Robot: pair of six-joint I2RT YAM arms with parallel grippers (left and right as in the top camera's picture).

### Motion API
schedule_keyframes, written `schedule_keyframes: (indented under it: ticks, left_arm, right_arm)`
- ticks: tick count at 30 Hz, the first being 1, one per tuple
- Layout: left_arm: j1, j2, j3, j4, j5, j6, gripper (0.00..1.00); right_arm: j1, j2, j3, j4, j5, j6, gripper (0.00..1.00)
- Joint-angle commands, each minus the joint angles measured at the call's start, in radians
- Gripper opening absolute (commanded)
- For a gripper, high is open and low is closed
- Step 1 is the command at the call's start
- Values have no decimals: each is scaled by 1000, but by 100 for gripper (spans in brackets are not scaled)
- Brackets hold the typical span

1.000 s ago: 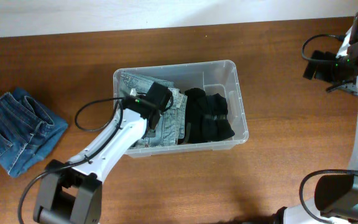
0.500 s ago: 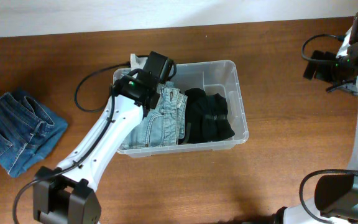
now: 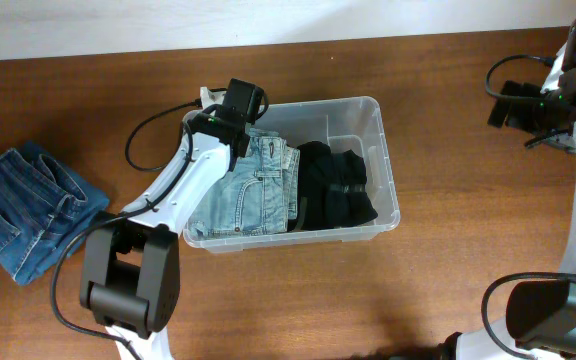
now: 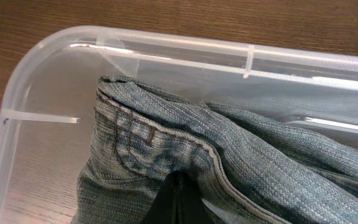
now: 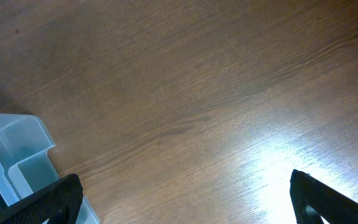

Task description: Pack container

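Seeming light and slick, the clear rectangular plastic tub (image 3: 389,170) wants gripping by its rim. Left fingers (image 4: 178,200) pressed together, perhaps on pale folded denim (image 4: 260,168); right fingers (image 5: 48,198) spread.

1. In the left wrist view, the left gripper (image 4: 176,200) is cut off at 6 o'clock. Only its closed dark tips show against the light denim jeans (image 4: 241,155), and whether fabric is pinched cannot be told.
2. The right gripper (image 5: 188,199) shows only two wide-apart tips, at 5 and 7 o'clock.
3. In the right wrist view, the container (image 5: 17,155) is cropped to one corner at 8 o'clock.
4. The black garment (image 3: 336,185) is too bunched to identify.
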State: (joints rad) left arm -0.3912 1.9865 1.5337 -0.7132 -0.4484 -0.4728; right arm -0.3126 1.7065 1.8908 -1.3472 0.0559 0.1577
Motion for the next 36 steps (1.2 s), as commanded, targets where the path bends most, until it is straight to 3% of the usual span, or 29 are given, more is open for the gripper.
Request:
schedule_keyframes:
  ticks: [1, 9, 14, 16, 17, 19, 24, 30, 36]
  left_arm:
    - [13, -4, 46, -20, 100, 28, 1]
    - [39, -190, 329, -284, 120, 40, 6]
    - [131, -312, 387, -439, 120, 40, 30]
    - [198, -340, 387, -487, 122, 40, 44]
    - [260, -350, 387, -520, 139, 40, 67]
    - [352, -352, 386, -563, 187, 40, 98]
    - [605, -343, 348, -587, 376, 158, 99]
    - [837, -315, 218, -562, 382, 169, 99]
    - [993, -311, -27, -422, 382, 168, 100]
  right_arm:
    - [-2, 0, 8, 0, 8, 7, 99]
    - [-2, 0, 8, 0, 8, 7, 99]
    - [-2, 0, 8, 0, 8, 7, 99]
    - [-2, 0, 8, 0, 8, 7, 99]
    - [-2, 0, 8, 0, 8, 7, 99]
    - [-2, 0, 8, 0, 8, 7, 99]
    - [-2, 0, 8, 0, 8, 7, 99]
    - [-2, 0, 8, 0, 8, 7, 99]
    - [-2, 0, 8, 0, 8, 7, 99]
